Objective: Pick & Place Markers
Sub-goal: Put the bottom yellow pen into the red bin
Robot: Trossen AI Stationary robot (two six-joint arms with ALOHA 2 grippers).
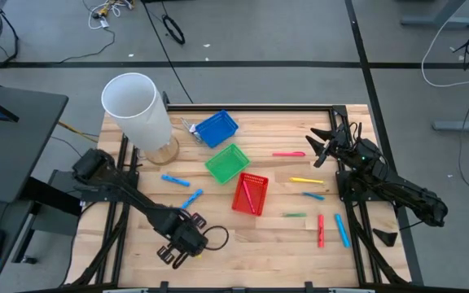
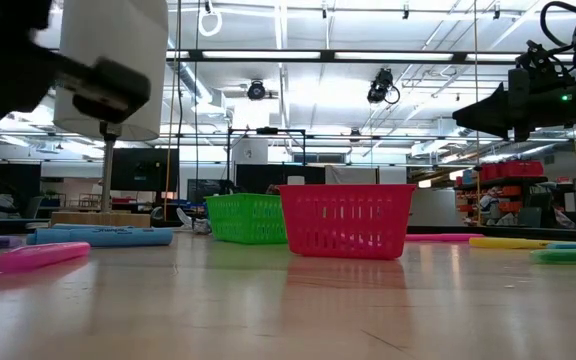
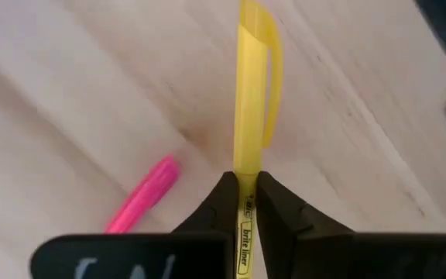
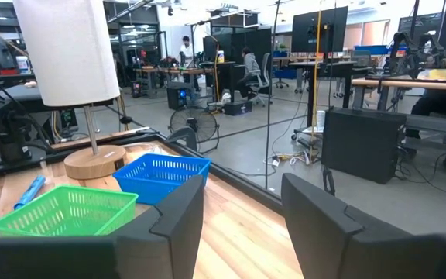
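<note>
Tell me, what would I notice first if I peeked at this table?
Probably the big white lamp standing at the table's far left corner, with three little baskets in a row beside it: blue, green and red. Bright markers lie scattered on the wood, mostly near the right side. At the near left edge, the left gripper is shut on a yellow marker, with a pink marker lying close by.

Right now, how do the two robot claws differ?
The left gripper is low over the table's near edge, shut on a yellow marker; the right gripper is raised at the far right corner, open and empty. The left points down at the wood, the right looks out level past the baskets. Both are dark, two-fingered claws.
</note>
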